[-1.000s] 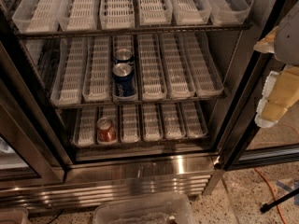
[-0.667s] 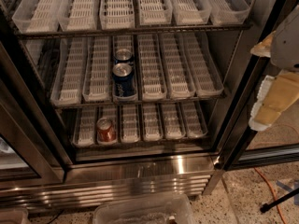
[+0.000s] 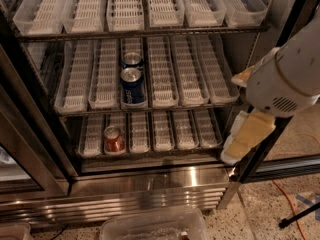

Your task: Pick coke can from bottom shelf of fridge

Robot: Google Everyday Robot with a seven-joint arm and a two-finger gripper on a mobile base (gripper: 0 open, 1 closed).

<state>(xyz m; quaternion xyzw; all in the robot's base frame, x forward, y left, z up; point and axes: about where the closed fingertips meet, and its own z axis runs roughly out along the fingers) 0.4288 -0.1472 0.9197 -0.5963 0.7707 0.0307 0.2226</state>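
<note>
The fridge [image 3: 150, 181] is open, and its white trays can be seen on three racks. The coke can [image 3: 113, 139] stands on the bottom shelf [image 3: 163, 132]. It is in the second tray from the left, near the front edge, and it stands up straight. No other can is on that shelf.

Two blue cans [image 3: 133, 85] sit one behind the other on the rack above. They are a little to the right of the coke can.

The gripper [image 3: 241, 140] hangs at the right side, in front of the dark door frame. It is about as high as the bottom shelf but well apart from the coke can. It has no can in it. It is open.

I think this is the reaching step. The grab has not begun.

Next, the gripper likely needs to go left and in toward the coke can. It should stay low so it slides under the rack with the blue cans. Then it needs to close around the middle of the coke can without knocking it over.
</note>
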